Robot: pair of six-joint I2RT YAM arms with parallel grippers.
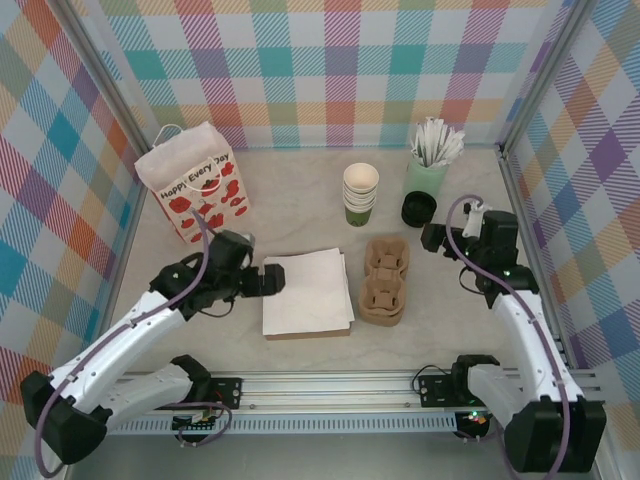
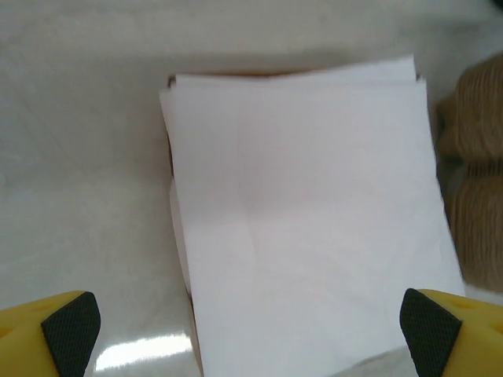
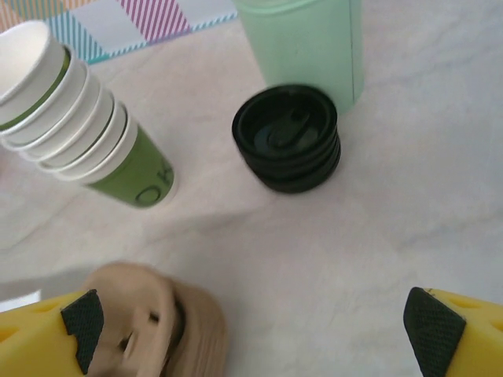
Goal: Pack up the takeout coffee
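Two grippers are seen, both with fingers spread wide and nothing held. Left gripper (image 1: pixel 268 278) is placed at the left edge of a square stack of white paper napkins (image 1: pixel 307 293) lying on a thin brown board; on the left wrist view the left gripper (image 2: pixel 251 330) has the napkins (image 2: pixel 306 212) between its yellow, black-padded fingertips (image 2: pixel 72 323). The napkins are not touched. Right gripper (image 1: pixel 432 237) is placed near a stack of black plastic lids (image 1: pixel 419 209), just right of a brown moulded-pulp cup carrier (image 1: pixel 385 280).

Cream-rimmed paper cups with a dark green band are found nested in one stack (image 1: pixel 361 193), upright at mid-table behind the carrier; the takeout coffee cup cannot be told apart from this stack. On the right wrist view the cup stack (image 3: pixel 78 118), the lids (image 3: pixel 287 137) and a pale green tumbler (image 3: pixel 302 43) are seen beyond the open right gripper (image 3: pixel 258 322). White sticks (image 1: pixel 437 142) are held in the tumbler. A white paper bag with red flowers (image 1: pixel 195 180) stands at back left.
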